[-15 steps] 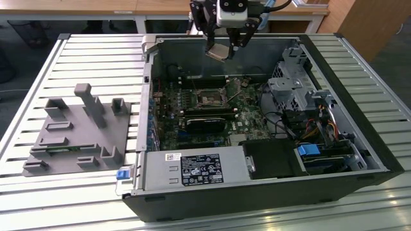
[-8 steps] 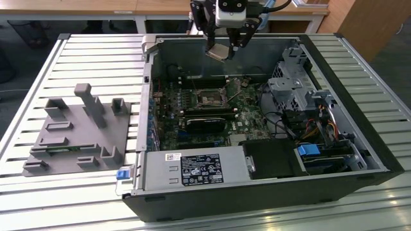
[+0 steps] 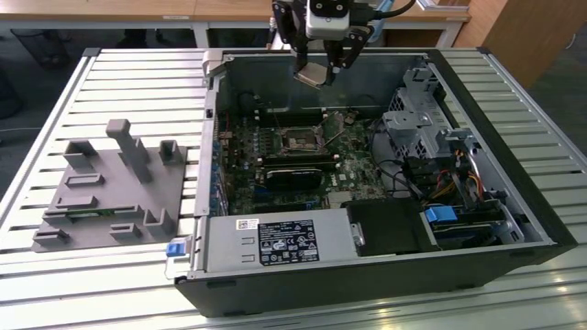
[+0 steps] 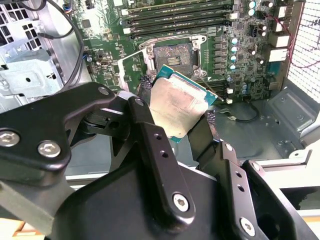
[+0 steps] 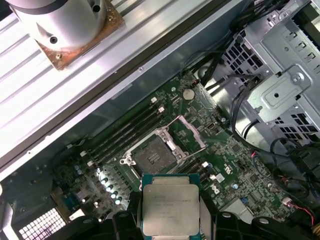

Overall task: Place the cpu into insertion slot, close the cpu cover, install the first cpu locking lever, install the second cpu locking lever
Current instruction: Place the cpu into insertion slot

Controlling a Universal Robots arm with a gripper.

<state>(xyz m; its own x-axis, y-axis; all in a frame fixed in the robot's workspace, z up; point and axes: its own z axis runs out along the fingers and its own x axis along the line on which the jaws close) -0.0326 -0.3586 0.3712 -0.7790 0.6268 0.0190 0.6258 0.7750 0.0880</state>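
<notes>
Ext. view: gripper [image 3: 318, 69] hangs over the far end of the open PC case [image 3: 367, 292], clamped on the cpu [image 3: 310, 75], which sits tilted between its fingers. Insertion slot [image 3: 301, 139] lies below the gripper on the motherboard, well apart from the chip, dark centre bare. The cpu cover [image 3: 335, 124] stands hinged up just beside the slot. A grey fixture [image 3: 110, 185] rests on the slatted table [image 3: 92, 292], well off from the gripper toward the ext. view's left.

Second wrist view: black fingers [image 4: 150, 135] press on opp. edges of the cpu [image 4: 177, 107]. Its silver-tan top faces the cam, w/ a green edge showing. Insertion slot [image 4: 172, 54] sits beyond the fingertips, not touching the chip. Memory slots [image 4: 175, 20] lie farther past it.

First wrist view: cpu [image 5: 170, 207] is held between the fingers [image 5: 131, 217], top side up. Insertion slot [image 5: 152, 156] is ahead of the gripper, uncovered, w/ the cpu cover [image 5: 189, 134] swung up at one side and memory slots [image 5: 125, 132] at the other.
</notes>
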